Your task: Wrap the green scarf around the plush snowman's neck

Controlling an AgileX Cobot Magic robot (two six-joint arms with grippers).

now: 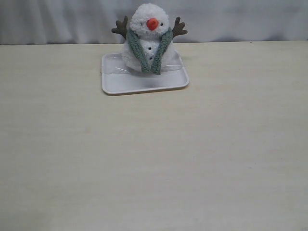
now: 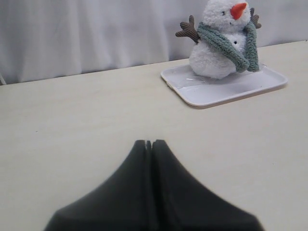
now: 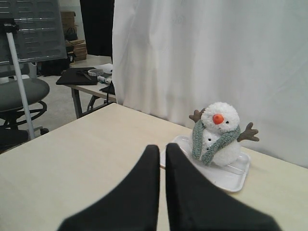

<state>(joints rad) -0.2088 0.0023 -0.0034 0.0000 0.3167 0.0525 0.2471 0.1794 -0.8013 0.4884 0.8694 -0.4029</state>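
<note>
- The left gripper has its two dark fingers pressed flat together, tip to tip, and nothing is caught between them.
- The right gripper is closed as well, with only a thin slit showing between its fingers, and it holds nothing.
- Both grippers hang above the bare pale table, well apart from the toy. Neither touches the table's things.
- Ahead of the left jaws and off to one side, across a stretch of table, stands the snowman. The right wrist view shows it just beyond the closed tips of that gripper, again with bare table between.
- The snowman sits upright at the back of a white tray, near the far edge of the table. Its orange nose faces the exterior camera and its brown twig arms are raised on both sides.
- The scarf lies draped over the neck from behind. Its two ends hang down the front of the body and come close together near the bottom, where they reach the tray. They are not crossed or tied in front.
- The scarf touches only the snowman and the tray.
- A white curtain hangs behind the table.
- In the right wrist view, a grey chair and a desk stand past the curtain's edge.
</note>
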